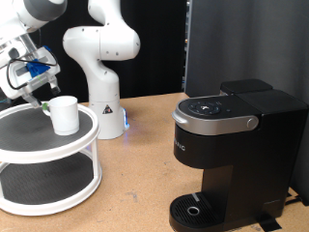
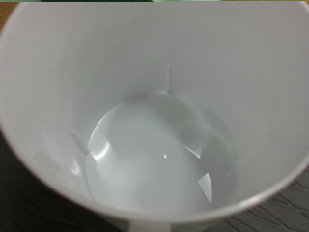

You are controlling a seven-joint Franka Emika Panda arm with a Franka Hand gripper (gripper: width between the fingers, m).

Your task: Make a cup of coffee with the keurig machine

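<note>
The cup (image 1: 64, 114), a plain white mug, stands upright on the top tier of a round white stand (image 1: 29, 145) at the exterior view's left. My gripper (image 1: 42, 102) hangs tilted just to the cup's left, right against its rim. In the wrist view the cup's empty white inside (image 2: 159, 145) fills the frame, and no fingers show there. The keurig machine (image 1: 232, 135), matte black with a silver-grey band, stands on the table at the exterior view's right. Its lid is down and its round drip base (image 1: 196, 209) is bare.
The stand has two tiers with dark mats, and its lower shelf (image 1: 43, 179) holds nothing I can see. The arm's white base (image 1: 106, 114) stands behind the stand on the wooden table (image 1: 135, 184). A dark panel (image 1: 241, 43) rises behind the machine.
</note>
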